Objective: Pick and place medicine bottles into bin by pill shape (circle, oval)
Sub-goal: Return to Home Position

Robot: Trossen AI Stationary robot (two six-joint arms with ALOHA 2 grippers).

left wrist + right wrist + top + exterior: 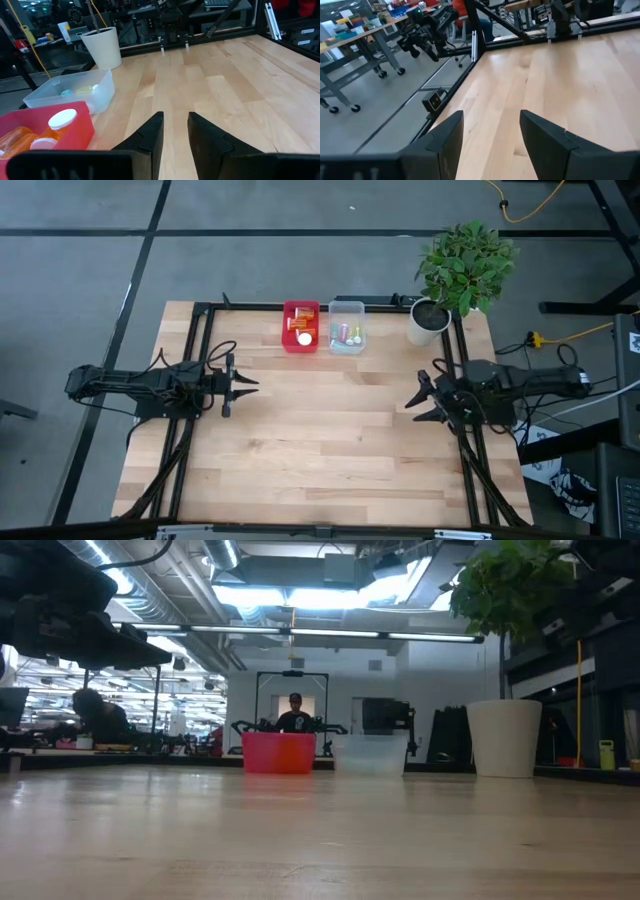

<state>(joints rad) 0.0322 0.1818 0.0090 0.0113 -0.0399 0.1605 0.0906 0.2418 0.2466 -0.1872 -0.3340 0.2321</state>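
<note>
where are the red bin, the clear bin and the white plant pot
red bin [279, 755], low view, front wall
clear bin [370, 755], low view, front wall
white plant pot [505, 740], low view, middle of its side

Free passage exists across the middle and near part of the table [320, 440]. Obstacles stand along its far edge: red bin [288, 330], transparent bin [347, 304], potted plant [463, 265].

You've got two bins at twelve o'clock: one red bin [301, 304], one clear bin [347, 304]. One potted plant [465, 265] at one o'clock. The medicine bottles [62, 119] inside can't be counted.
</note>
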